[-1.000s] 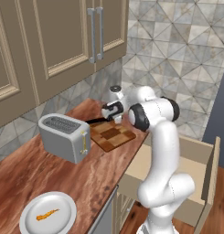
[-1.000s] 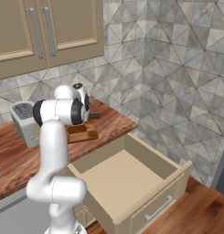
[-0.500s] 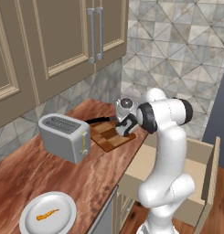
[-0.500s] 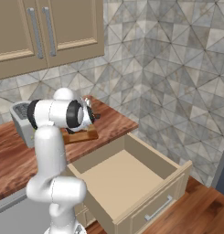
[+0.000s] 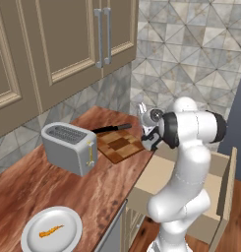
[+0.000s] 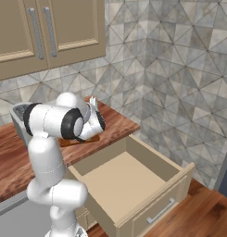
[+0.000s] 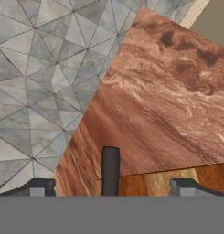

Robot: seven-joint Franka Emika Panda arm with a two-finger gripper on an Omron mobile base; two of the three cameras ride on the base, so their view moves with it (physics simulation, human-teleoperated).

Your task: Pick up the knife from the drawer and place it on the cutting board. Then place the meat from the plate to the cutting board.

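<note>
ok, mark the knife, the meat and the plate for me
knife [image 5: 112, 128]: left base view, middle of the black length lying across the cutting board's far edge.
meat [image 5: 50, 231]: left base view, centre of the orange strip.
plate [image 5: 73, 219]: left base view, bare white rim at its right side.

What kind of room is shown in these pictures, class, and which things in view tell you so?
Most likely a kitchen, a rendered one: a toaster and a cutting board sit on a wooden counter, with wall cabinets above and tiled walls.
</note>
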